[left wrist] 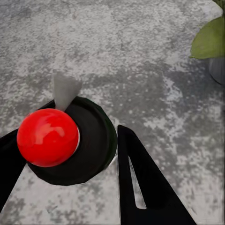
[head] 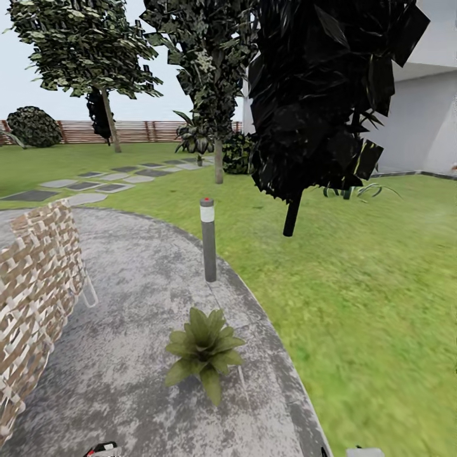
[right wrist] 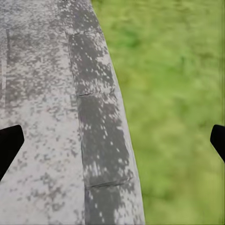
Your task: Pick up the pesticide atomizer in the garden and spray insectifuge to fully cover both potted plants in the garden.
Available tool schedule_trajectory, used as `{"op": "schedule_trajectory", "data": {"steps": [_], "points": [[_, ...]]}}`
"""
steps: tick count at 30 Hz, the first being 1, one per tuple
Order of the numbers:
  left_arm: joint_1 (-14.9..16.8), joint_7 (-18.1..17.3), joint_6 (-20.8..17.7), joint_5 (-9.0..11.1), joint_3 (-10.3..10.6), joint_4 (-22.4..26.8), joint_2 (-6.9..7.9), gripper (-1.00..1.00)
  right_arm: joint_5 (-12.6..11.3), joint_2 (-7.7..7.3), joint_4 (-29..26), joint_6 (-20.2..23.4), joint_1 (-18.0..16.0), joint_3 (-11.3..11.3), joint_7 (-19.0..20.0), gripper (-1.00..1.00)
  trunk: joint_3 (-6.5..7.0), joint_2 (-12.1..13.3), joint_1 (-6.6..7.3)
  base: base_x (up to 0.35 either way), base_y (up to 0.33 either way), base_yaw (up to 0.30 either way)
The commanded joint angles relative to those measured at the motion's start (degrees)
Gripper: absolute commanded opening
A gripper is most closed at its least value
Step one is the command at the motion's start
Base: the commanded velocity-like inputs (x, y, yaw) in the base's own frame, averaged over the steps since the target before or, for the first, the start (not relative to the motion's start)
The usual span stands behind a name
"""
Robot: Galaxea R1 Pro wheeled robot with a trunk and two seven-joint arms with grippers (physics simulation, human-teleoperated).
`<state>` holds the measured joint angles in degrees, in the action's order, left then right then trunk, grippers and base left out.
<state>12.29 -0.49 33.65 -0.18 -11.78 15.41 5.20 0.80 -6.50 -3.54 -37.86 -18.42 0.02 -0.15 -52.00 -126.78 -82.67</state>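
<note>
The left tool [left wrist: 70, 164] grips the pesticide atomizer [left wrist: 65, 140], its red cap up between the black fingers, low over the grey paved patio [head: 127, 285]. The right tool [right wrist: 112, 140] hangs open over the patio's edge and the lawn [right wrist: 178, 93]. One potted plant [head: 203, 349] sits just ahead on the paving, a bollard light [head: 208, 241] beyond it. Spraying looks to be the step in hand; next the nozzle needs aiming at the leaves.

A home garden: lawn [head: 355, 285], paved patio [head: 139, 355], trees [head: 82, 44], wooden fence [head: 136, 131], house wall [head: 419, 120].
</note>
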Motion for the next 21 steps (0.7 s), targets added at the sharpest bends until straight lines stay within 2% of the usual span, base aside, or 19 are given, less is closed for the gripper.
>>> {"op": "schedule_trajectory", "data": {"steps": [1,4,7,10,14,17,19,21], "points": [[0.04,-0.07,0.18,-0.14,0.07,0.14,-0.01,-1.0,0.11,0.0,0.02,-0.14,-0.04,0.08,0.08,1.0,-0.04,-0.02,0.01,0.025,-0.015,-0.046],[0.15,-0.23,0.02,-1.17,1.85,0.4,0.27,-1.0,0.4,0.0,-0.17,-0.01,-0.04,0.47,0.35,1.0,-0.02,-0.02,0.01,0.011,-0.006,-0.02],[0.61,-3.14,-0.78,-5.81,6.97,0.4,0.82,-1.0,3.94,0.0,-2.91,0.26,-0.1,4.03,0.52,1.0,-0.02,-0.02,0.01,0.002,-0.001,-0.004],[2.2,-11.31,-4.42,-11.99,10.16,1.63,2.13,-1.0,10.42,0.05,-8.86,1.24,-0.12,8.38,0.62,1.0,-0.02,-0.02,0.01,0.0,0.0,-0.001],[7.28,-26.62,-13.49,-18.8,11.23,4.32,4.57,-1.0,18.75,0.08,-16.15,6.07,-0.12,10.38,1.66,1.0,-0.02,-0.02,0.01,0.0,0.0,0.0],[11.04,-33.59,-18.81,-23.82,11.49,6.02,5.19,-1.0,24.25,0.11,-19.43,8.45,-0.23,10.68,7.71,1.0,-0.02,-0.02,0.01,0.0,0.0,0.0],[12.96,-37.34,-20.65,-28.46,11.56,6.55,5.19,-1.0,27.49,0.09,-21.61,9.07,-0.36,10.75,14.35,1.0,-0.02,-0.02,0.01,0.0,0.0,0.0],[14.84,-42.19,-21.54,-33.83,11.52,6.76,4.74,-1.0,29.59,0.09,-23.83,9.36,-0.79,10.77,21.0,1.0,-0.02,-0.02,0.01,0.0,0.0,0.0]]}}
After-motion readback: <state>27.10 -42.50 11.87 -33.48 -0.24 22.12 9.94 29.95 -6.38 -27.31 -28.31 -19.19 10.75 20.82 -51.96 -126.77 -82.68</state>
